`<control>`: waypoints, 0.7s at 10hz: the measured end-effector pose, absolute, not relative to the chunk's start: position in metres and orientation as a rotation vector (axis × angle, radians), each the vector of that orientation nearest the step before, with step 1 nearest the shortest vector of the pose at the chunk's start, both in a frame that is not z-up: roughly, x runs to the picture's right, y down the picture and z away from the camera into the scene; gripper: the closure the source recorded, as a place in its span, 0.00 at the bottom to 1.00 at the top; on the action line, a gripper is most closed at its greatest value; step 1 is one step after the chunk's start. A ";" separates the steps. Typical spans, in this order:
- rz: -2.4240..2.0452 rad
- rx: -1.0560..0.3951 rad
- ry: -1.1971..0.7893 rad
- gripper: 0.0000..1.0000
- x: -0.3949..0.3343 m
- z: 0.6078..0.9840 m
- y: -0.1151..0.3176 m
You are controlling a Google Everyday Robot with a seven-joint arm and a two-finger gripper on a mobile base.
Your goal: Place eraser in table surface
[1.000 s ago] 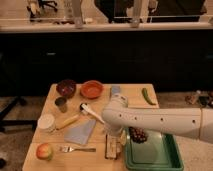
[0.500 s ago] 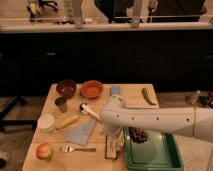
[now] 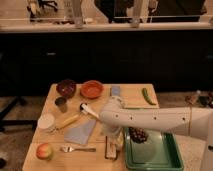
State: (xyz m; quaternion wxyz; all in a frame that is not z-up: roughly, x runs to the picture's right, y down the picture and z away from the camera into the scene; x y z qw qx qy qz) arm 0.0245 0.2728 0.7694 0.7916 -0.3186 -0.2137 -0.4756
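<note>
At the front edge of the surface (image 3: 75,161), just left of the tray (image 3: 172,159): the eraser (image 3: 109,149) is lying flat, long side running front to back, between the fork (image 3: 79,149) and the tray wall. It appears to be resting on the wood itself, which is what the task is asking for.

The gripper (image 3: 117,144) is hanging directly over the eraser's right side, pointing down from the bend of the white arm (image 3: 150,119), which is reaching in from the right. Its jaws are standing open, with nothing clamped between them. Judgement: this is reading as an approach pose, with the gripper coming down to the eraser in the bare strip, clear of the tray so that it counts as on the surface and not in a container.

The other items are sitting well apart from the eraser: cloth (image 3: 80,131), apple (image 3: 44,150), and two bowls (image 3: 92,89) at the back.

Hidden or unclear:
- The arm is covering the middle of the surface and part of the tray's far corner.
- I cannot tell whether the fingertips are touching the eraser or hovering just above it.
- The eraser's right edge is merging with the gripper, so its outline is not fully readable.
- A dark lump (image 3: 138,134) in the tray is partly tucked under the arm; I cannot identify it.
- The arm's base is cut off at the right border.
</note>
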 end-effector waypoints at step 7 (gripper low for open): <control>-1.004 -0.722 -0.453 0.51 0.029 0.784 0.284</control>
